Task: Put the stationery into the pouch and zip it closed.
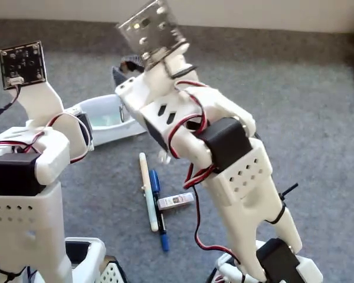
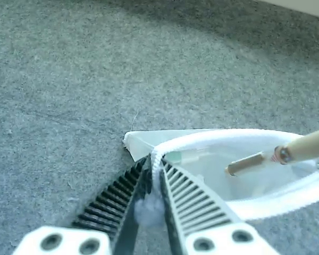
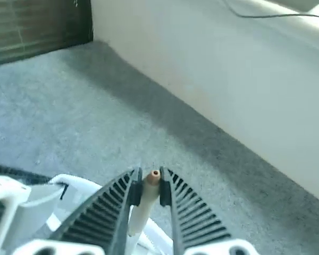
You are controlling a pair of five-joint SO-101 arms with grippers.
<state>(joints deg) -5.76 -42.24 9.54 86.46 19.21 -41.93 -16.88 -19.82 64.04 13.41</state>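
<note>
The left claw (image 2: 155, 175) pinched the rim of the open white pouch (image 2: 244, 207) on the grey carpet (image 1: 318, 118) — the right claw (image 3: 149, 186) gripped a pencil (image 3: 143, 204) above it. A white pen (image 1: 148, 194) and blue pen (image 1: 158, 212) lay nearby

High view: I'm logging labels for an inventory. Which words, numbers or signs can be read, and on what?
None can be read.
The small white item beside the blue pen bears a reddish printed band, too small and blurred to read.
The pouch shows no print.
</note>
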